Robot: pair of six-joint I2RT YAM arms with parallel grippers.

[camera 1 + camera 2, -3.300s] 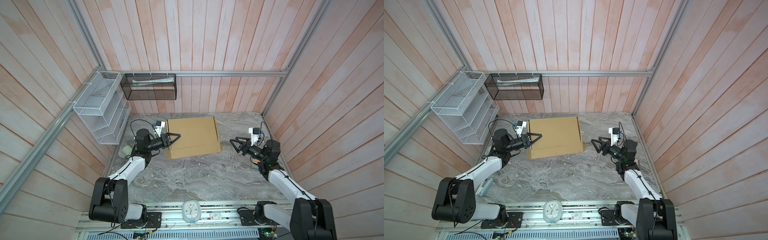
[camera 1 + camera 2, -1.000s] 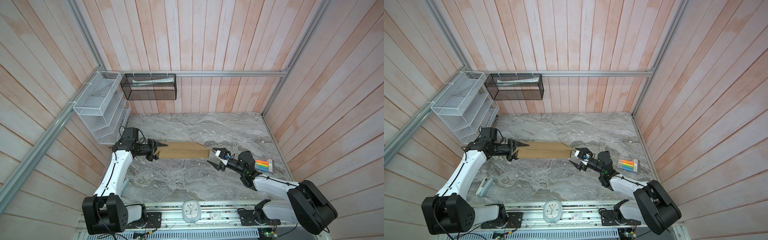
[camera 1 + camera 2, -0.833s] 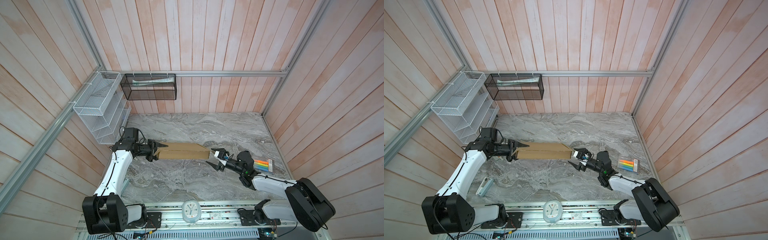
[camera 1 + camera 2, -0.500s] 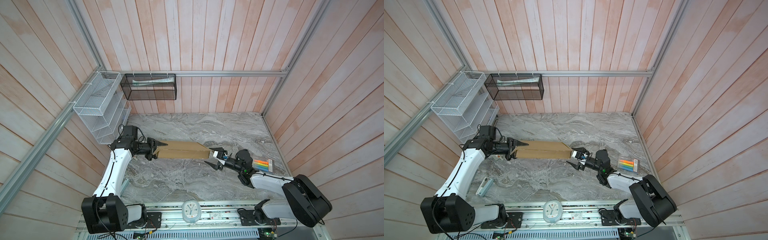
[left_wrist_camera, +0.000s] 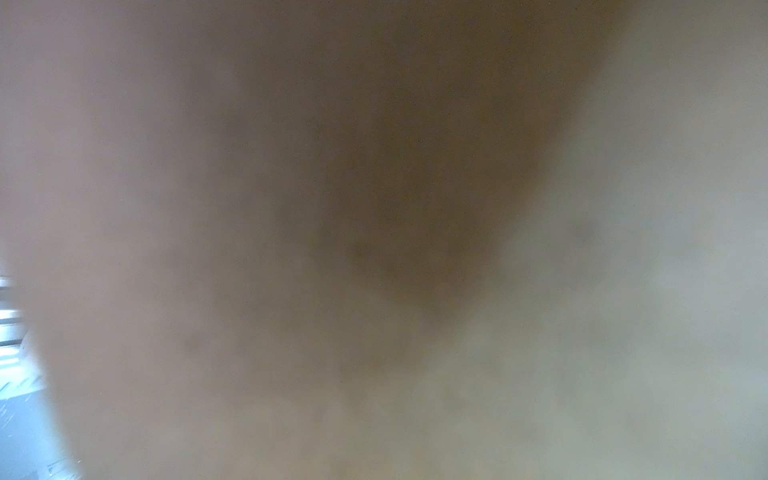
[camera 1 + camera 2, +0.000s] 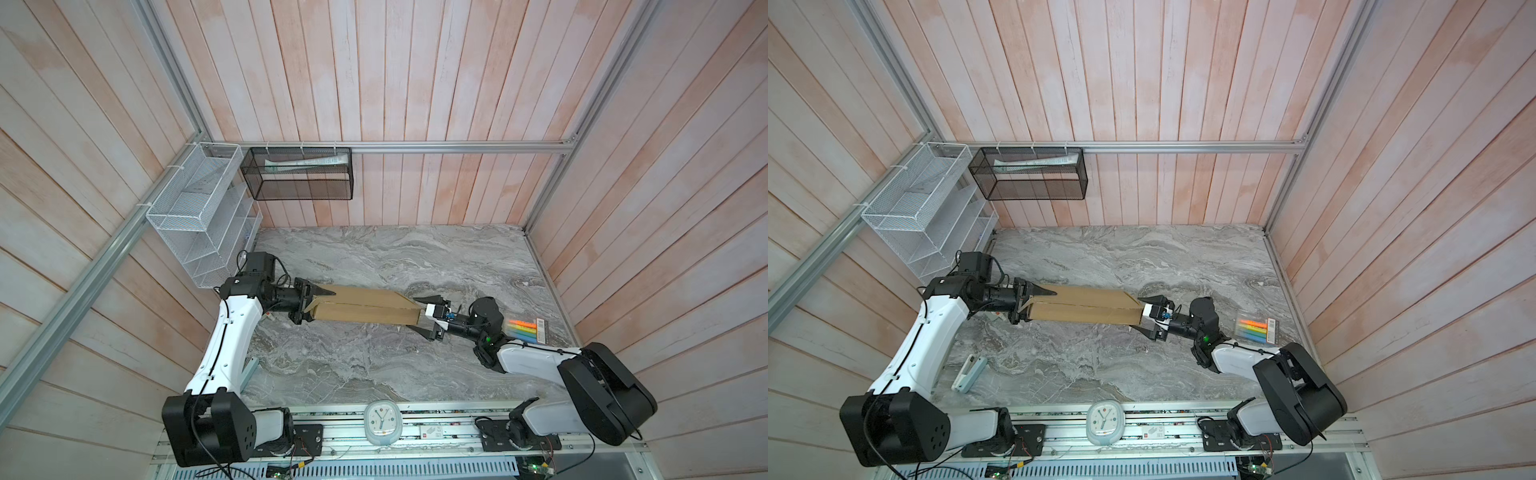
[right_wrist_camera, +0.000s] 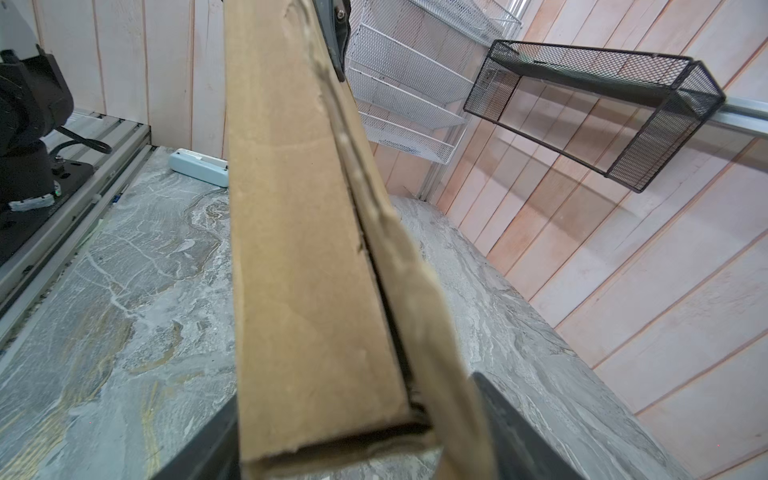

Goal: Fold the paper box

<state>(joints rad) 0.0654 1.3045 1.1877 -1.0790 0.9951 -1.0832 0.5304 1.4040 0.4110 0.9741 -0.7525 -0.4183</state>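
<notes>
Marble table (image 6: 374,257), plank walls all round. Spanning mid-table between the two arms: the paper box (image 6: 365,309), tipped up on edge, apparently lifted off the surface, though cannot tell for sure. Left fingers (image 6: 324,291) clamped on its left end. Nothing but brown blur from the left wrist view, so no detail of the bite. Right fingers (image 6: 430,299) spread wide, straddling the right end, no visible squeeze. From the right wrist: loose flap (image 7: 411,291) peeling away from the box body along the seam, dark gap showing.

Step in hand, at a guess: closing that flap against the body. To do it well — use the left clamp as the fixed anchor, slide the right side further on to get both layers between the fingers, then close slowly, square to the panel. Avoid any twist — risks an off-line crease in the corrugated. Watch for the flap edge snagging on the far finger.
</notes>
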